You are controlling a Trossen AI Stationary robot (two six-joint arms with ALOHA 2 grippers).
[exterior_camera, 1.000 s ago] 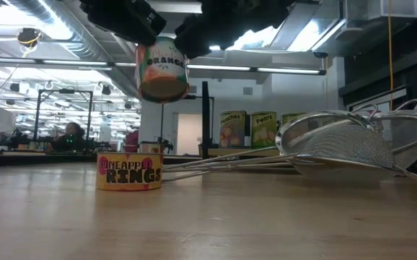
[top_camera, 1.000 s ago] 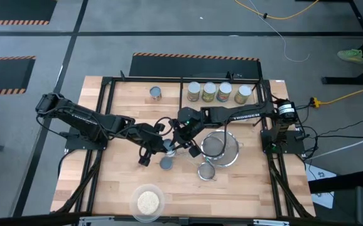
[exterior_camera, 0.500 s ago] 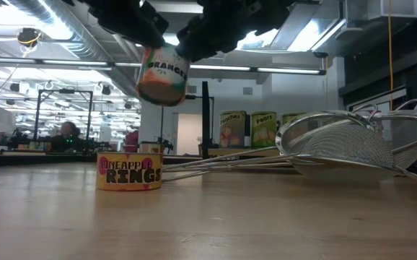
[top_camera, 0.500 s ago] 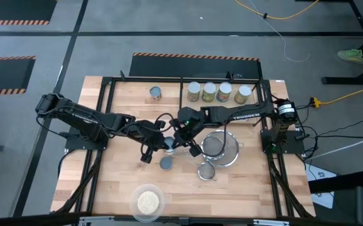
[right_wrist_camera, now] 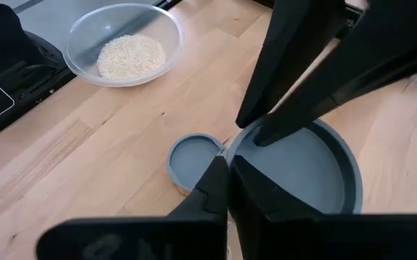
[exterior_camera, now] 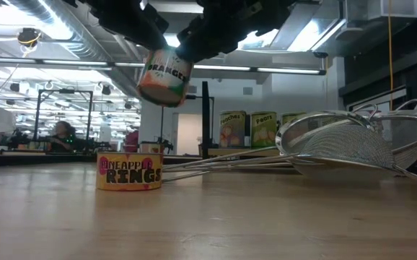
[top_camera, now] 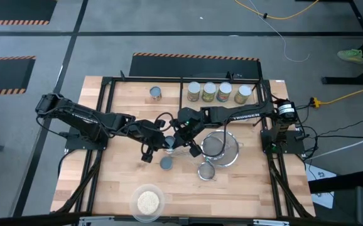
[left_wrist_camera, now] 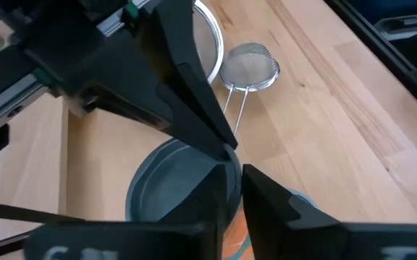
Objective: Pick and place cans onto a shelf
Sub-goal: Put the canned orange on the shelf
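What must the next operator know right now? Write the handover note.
Right gripper: shut on the rim of the orange can, which is in the air above the table's middle.
Left gripper: at the same can's rim.
Shelf: four cans stand in a row on it. One can stands alone to their left.
Pineapple can: on the table below the grippers.
Left to do: shelve the orange can, then the pineapple can.
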